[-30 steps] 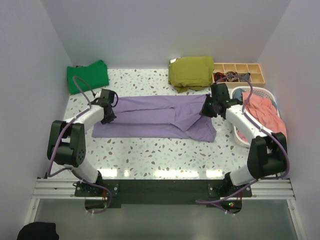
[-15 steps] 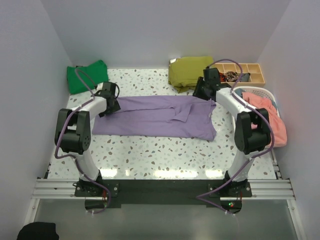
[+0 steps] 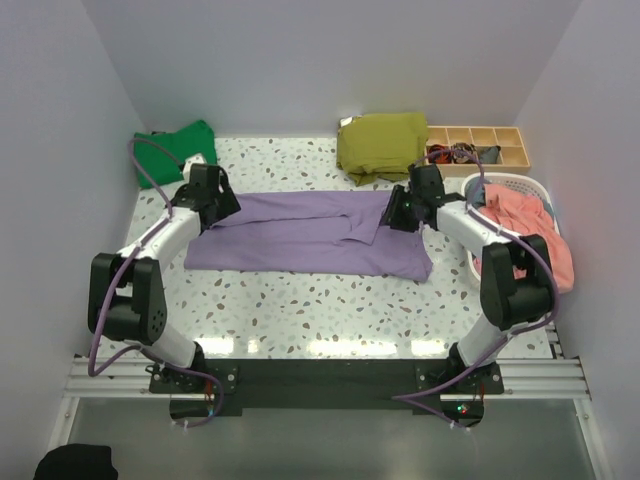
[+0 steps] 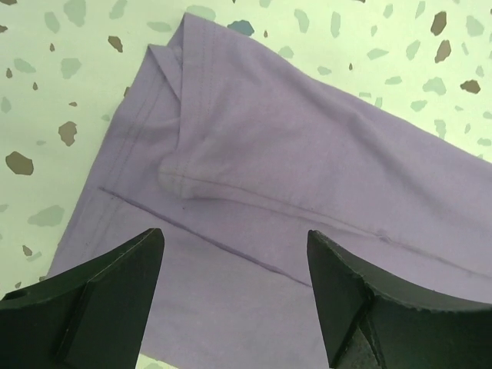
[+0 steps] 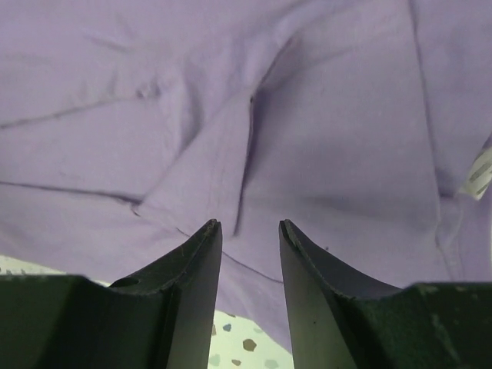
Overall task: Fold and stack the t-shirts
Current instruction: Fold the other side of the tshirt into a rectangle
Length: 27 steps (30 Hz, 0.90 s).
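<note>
**Top view.** The lavender shirt (image 3: 310, 235) lies flat across the middle of the bench (image 3: 300, 300). It is folded lengthwise into a long band running left to right. My left arm (image 3: 170, 230) reaches to the band's left end and my right arm (image 3: 455, 222) to its right end. I read one arm at each end as the stance for a fold that needs both ends handled together. The green shirt (image 3: 176, 152) is bunched in the far-left corner, well apart. An olive folded shirt (image 3: 382, 145) sits just beyond the band's far edge, and I take it as the likely stack. A basket (image 3: 530, 182) holding pink cloth stands at the right.

**Left wrist view.** My left jaws stand wide apart with nothing between them. They hang above the left end, where stitched hems overlap. The cloth rests on the bench, unlifted.

**Right wrist view.** My right jaws are parted by a narrow gap and grip nothing. Below them is creased lavender cloth. The white neck label (image 5: 478, 173) at the right edge marks this as the collar end.

**Judgement.** The lengthwise fold looks done. The crosswise fold and the stacking are not yet done.
</note>
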Tool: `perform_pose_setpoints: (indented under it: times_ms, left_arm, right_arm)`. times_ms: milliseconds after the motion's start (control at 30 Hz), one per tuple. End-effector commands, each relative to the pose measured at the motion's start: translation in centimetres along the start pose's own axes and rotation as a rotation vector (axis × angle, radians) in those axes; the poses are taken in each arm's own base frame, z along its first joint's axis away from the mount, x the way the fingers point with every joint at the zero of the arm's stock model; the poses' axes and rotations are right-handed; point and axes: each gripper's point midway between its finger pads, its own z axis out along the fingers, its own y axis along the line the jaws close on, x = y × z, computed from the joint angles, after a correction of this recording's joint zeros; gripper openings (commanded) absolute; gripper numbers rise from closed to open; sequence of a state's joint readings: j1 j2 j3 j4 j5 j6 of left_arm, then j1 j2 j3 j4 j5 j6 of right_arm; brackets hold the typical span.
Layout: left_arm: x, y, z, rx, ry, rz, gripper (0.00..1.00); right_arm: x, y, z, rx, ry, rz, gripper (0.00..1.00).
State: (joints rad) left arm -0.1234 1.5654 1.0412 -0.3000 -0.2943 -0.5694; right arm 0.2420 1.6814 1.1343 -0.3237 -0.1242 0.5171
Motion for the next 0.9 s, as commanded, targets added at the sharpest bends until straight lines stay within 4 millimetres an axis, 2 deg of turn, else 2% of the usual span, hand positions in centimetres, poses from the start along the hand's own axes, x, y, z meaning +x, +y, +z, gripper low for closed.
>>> perform_pose_setpoints:
  times_ms: [0, 267, 300, 333, 467, 867]
  left_arm:
    - [-0.4, -0.7, -0.3, 0.062, -0.020, 0.006, 0.80]
    - [0.2, -0.9, -0.2, 0.083, -0.013, -0.002, 0.80]
    - [0.2, -0.9, -0.2, 0.085, -0.014, -0.001, 0.80]
    - [0.2, -0.9, -0.1, 0.080, -0.012, 0.002, 0.80]
    - [-0.1, -0.7, -0.2, 0.067, -0.016, 0.005, 0.80]
    - [-0.2, -0.6, 0.1, 0.051, -0.016, 0.013, 0.80]
  right_arm:
    - [1.5, 1.5, 0.3, -0.094, 0.016, 0.038, 0.40]
    - [2.6, 2.6, 3.2, -0.145, 0.048, 0.032, 0.39]
    - [2.2, 2.8, 3.4, -0.145, 0.043, 0.030, 0.39]
    - [2.9, 2.6, 4.1, -0.134, 0.072, 0.032, 0.39]
    - [2.8, 3.4, 4.9, -0.166, 0.071, 0.026, 0.38]
    - [-0.3, 6.0, 4.9, -0.227, 0.012, -0.010, 0.36]
